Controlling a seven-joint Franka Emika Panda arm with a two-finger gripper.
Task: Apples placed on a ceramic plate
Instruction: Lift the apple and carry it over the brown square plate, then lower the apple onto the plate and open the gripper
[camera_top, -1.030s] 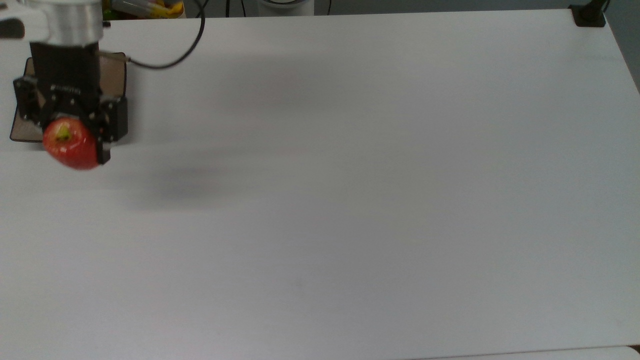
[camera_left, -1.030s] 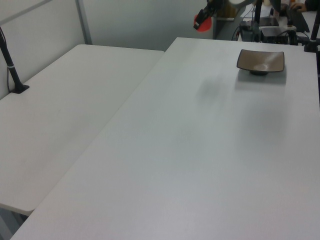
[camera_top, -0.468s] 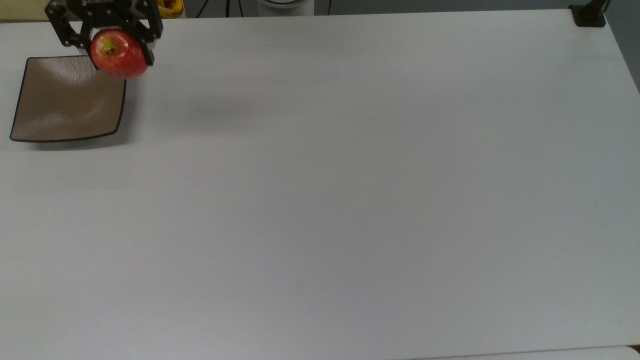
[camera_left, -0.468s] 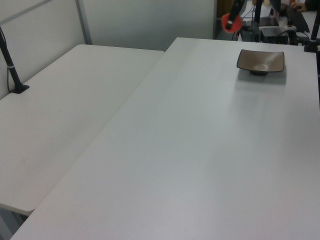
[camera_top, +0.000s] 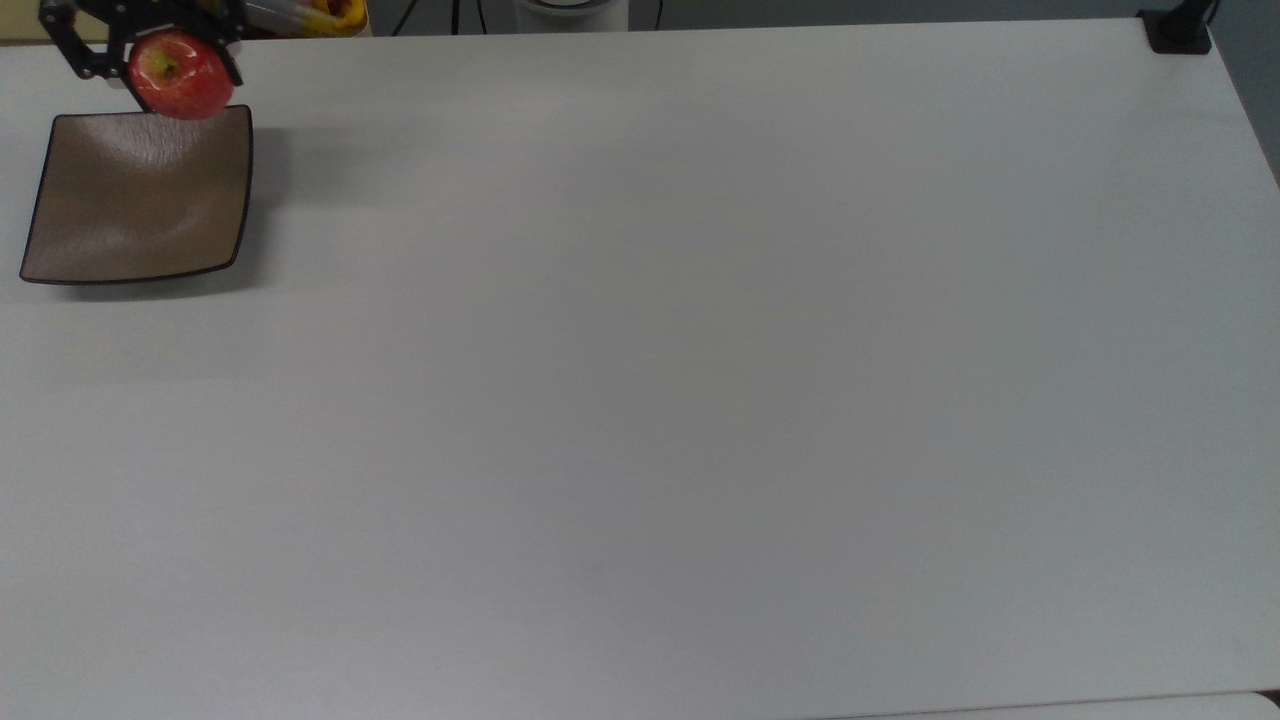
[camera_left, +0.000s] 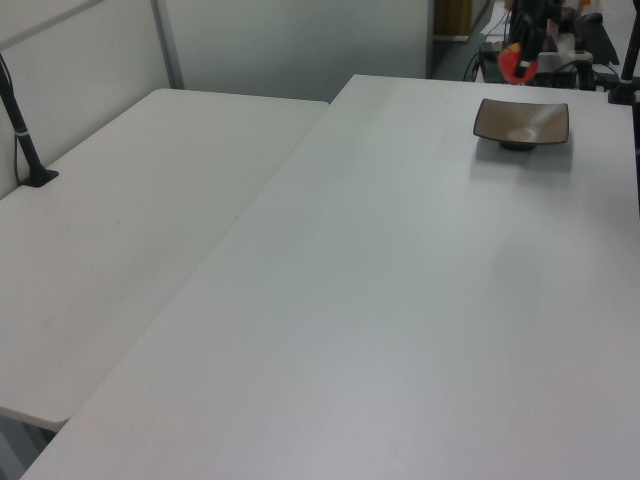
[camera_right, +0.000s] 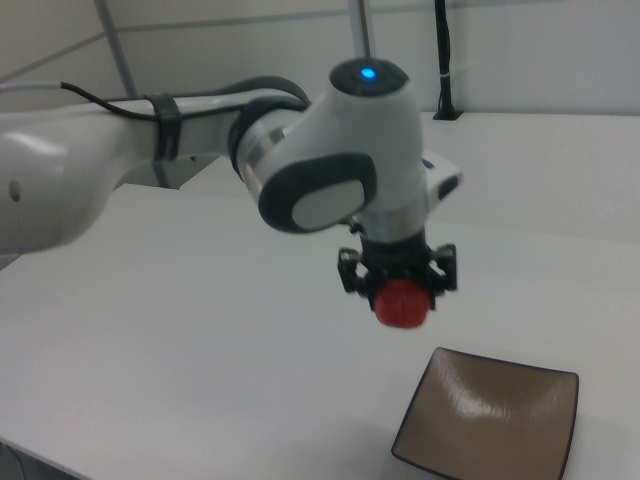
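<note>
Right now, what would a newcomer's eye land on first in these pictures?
The red apple, gripped in the end effector and held in the air beside the plate, stands out most. Next comes the square brown ceramic plate, bare, at the top view's far left on a white table.

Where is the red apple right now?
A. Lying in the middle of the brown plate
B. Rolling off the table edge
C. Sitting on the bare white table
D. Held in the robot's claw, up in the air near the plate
D: the claw grips the apple above the table, off one edge of the empty plate.
</note>
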